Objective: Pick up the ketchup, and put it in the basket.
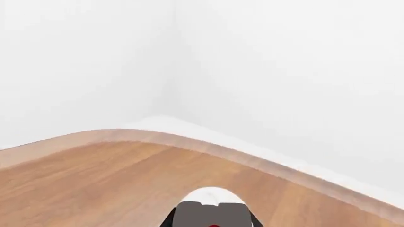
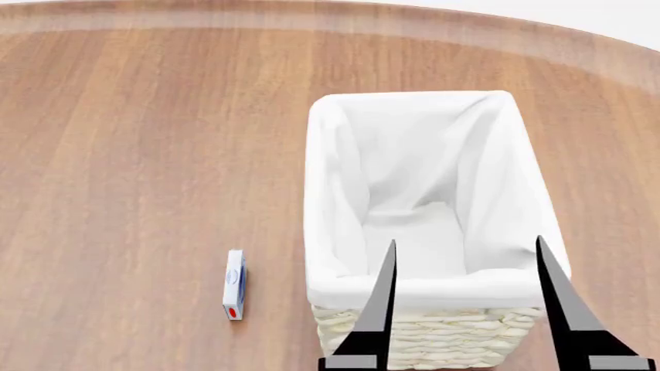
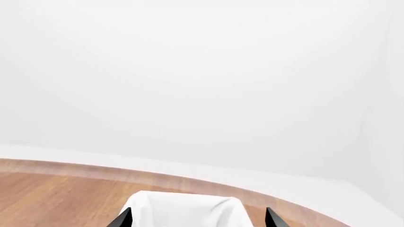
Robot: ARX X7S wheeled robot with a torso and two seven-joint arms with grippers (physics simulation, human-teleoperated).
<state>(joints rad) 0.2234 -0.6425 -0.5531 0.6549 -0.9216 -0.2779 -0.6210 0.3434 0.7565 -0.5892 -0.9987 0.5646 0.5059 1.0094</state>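
left gripper [image 1: 213, 216]: a grey block with a white rounded bit behind it and a red dot is peeking in at the edge of the left wrist view. Two black fingertips are showing, one on each side of the block, but honestly can't tell if it's spread or closed.
small white-and-blue thing [image 2: 234, 284]: lying flat on the wood, well off to the left of the basket, with a red spot at its near end. It's too small to say what it is.
table [image 2: 124, 154]: light-brown wood grain with a curved far edge, taking up nearly the whole head view. It's carrying the small thing and the basket.
ketchup: can't tell where it's sitting. No bottle is showing up on the wood or on the bit of basket floor that's visible.
basket [image 2: 413, 98]: standing upright right of centre, long side running away from the robot. The white cloth liner is folding over the rim, and cream wicker is showing below it at the near end.
right gripper [image 2: 465, 239]: hanging over the near end of the basket with its two black fingers [image 2: 384, 309] spread wide apart and nothing between them. The right wrist view is showing both tips framing the liner.
walls [image 3: 189, 71]: plain white, filling most of both wrist views.
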